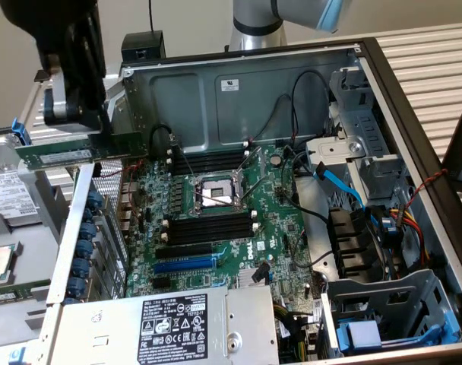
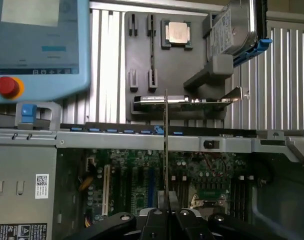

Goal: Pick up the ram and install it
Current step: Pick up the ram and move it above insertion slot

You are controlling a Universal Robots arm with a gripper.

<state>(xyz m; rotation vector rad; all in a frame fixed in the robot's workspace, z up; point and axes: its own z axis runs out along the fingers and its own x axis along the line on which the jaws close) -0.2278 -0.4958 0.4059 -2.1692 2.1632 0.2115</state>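
Note:
The ram (image 1: 75,154) is a long green stick held level in the air at the exterior view's left, above the open computer case's side wall. My gripper (image 1: 96,135) is shut on its upper edge, near the middle. In the wrist view the ram (image 2: 165,145) shows edge-on as a thin line rising from between my fingertips (image 2: 168,212). The black memory slots (image 1: 210,229) lie on the green motherboard (image 1: 280,228) beside the CPU socket (image 1: 215,194), well below the ram and toward the exterior view's right.
A blue slot (image 1: 184,264) sits below the black ones. The power supply (image 1: 178,327) is in front, with drive cages and cables (image 1: 368,228) at the right. A grey tray (image 2: 142,55) holds a CPU (image 2: 178,32) and a hard drive (image 2: 237,27). A teach pendant (image 2: 37,45) lies nearby.

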